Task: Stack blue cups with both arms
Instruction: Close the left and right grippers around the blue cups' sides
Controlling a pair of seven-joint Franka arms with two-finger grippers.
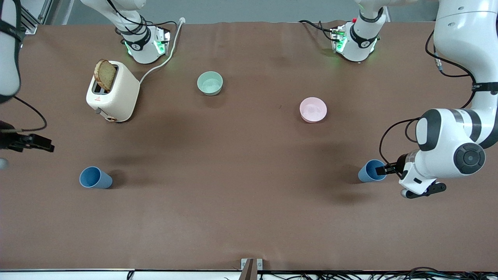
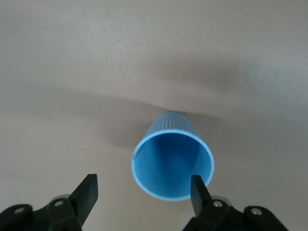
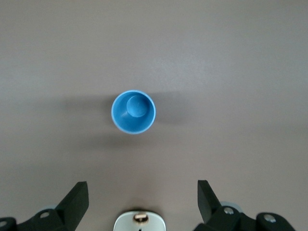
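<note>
Two blue cups stand upright on the brown table. One blue cup (image 1: 371,171) is at the left arm's end. My left gripper (image 1: 386,169) is low beside it and open. In the left wrist view the cup (image 2: 173,161) sits just ahead of the left gripper (image 2: 143,192), off-centre, and one fingertip (image 2: 199,190) overlaps its rim. The other blue cup (image 1: 95,177) is at the right arm's end. My right gripper (image 1: 44,144) hangs open high over the table near it. In the right wrist view that cup (image 3: 134,111) shows from above, ahead of the right gripper (image 3: 142,198).
A cream toaster (image 1: 116,97) with a slice of bread (image 1: 105,74) stands near the right arm's base, its white cord running toward that base. A pale green bowl (image 1: 210,83) and a pink bowl (image 1: 313,109) sit farther from the front camera than the cups.
</note>
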